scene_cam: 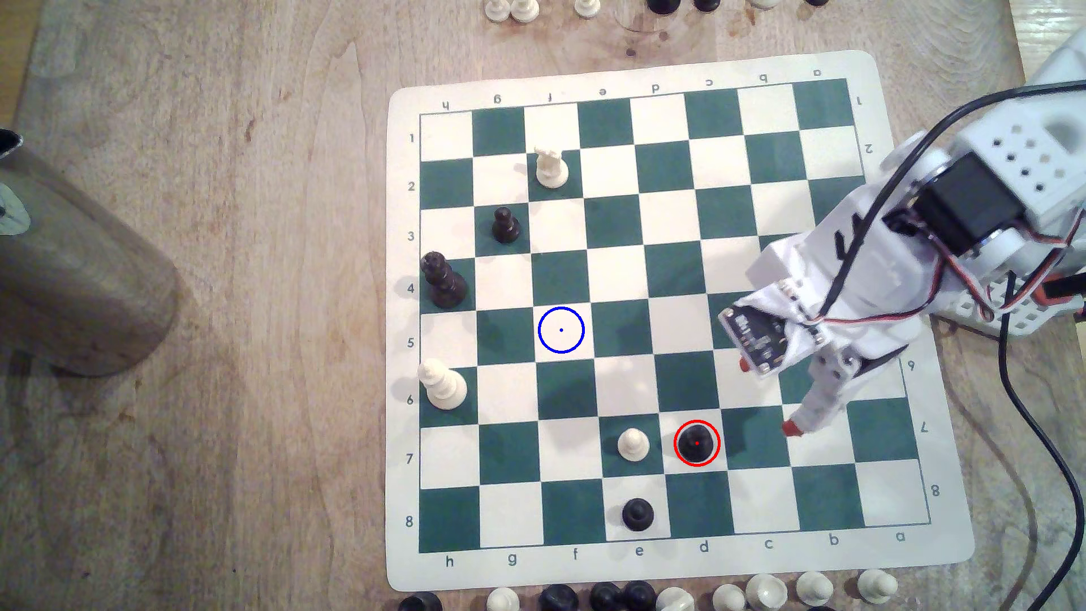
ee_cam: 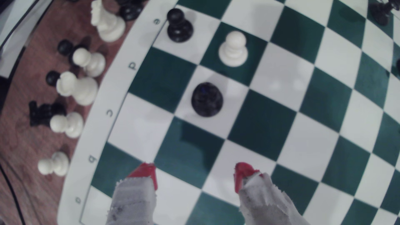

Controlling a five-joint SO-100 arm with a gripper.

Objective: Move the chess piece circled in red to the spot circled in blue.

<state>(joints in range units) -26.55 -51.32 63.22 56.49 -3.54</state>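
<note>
The chess piece [scene_cam: 697, 443] stood upright on a white square in the row marked 7, inside a red ring, its long axis vertical and its rounded head facing the camera, so that in the exterior view little besides the head and round base could be made out. In the wrist view it [ee_cam: 207, 99] read as a dark blurred dome on its white square. The gripper [scene_cam: 767, 396] hung over the board to the exterior view's right of the piece, clear of it, its two red-tipped fingers [ee_cam: 146, 173] spread wide apart with nothing between them. The spot [scene_cam: 561, 329], a blue ring with a centre dot, lay on a white square in row 5, well to the exterior view's left of the piece and farther up the board. A white pawn [scene_cam: 633, 443] stood just beside the piece on its left, and a black pawn [scene_cam: 637, 514] sat one row nearer. The green-and-white chessboard [scene_cam: 952, 546] was a mat on a wooden table [scene_cam: 235, 294]. Spare pieces along the near and far table edges were cut off by the frame.
</note>
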